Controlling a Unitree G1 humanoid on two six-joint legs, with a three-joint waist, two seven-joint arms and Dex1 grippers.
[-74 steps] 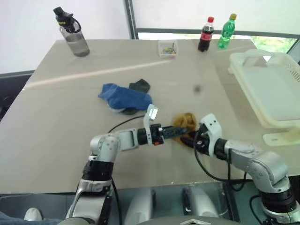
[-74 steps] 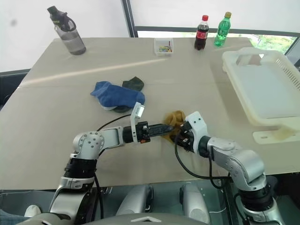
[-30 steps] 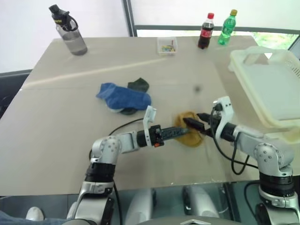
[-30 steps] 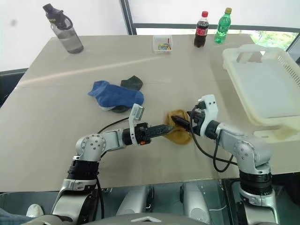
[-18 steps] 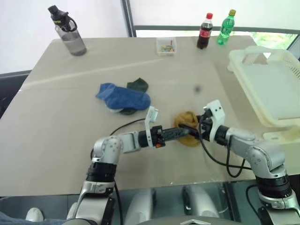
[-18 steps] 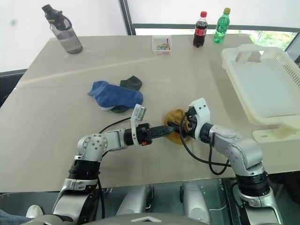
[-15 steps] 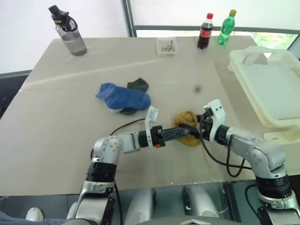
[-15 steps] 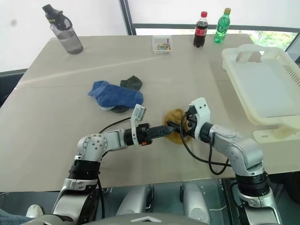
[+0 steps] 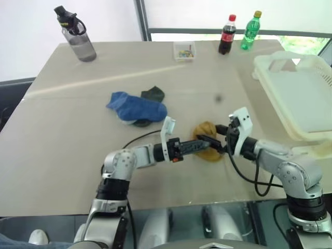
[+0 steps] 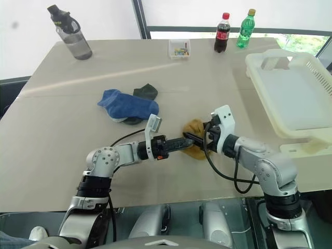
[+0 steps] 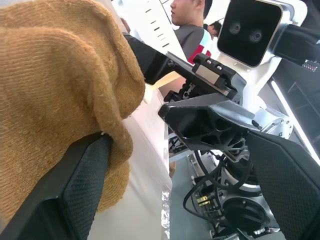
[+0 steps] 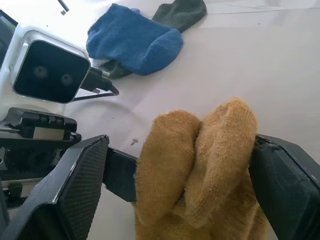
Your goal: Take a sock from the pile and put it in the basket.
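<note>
Grippers meeting at yellow sock (image 9: pixel 209 147) near front table (image 9: pixel 62 135) edge. Left gripper (image 9: pixel 205 144) fingers apart, sock at one finger. Right gripper (image 9: pixel 220 136) fingers apart, straddling same sock. Further back, pile (image 9: pixel 138 107) of blue and green socks untouched. Basket (image 9: pixel 301 98) far right, empty. Sock taken from pile; firm grip, carry, drop left.

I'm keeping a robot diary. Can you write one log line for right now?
step: picking sock | left gripper: open, at mustard sock | right gripper: open around sock | basket: no socks visible
</note>
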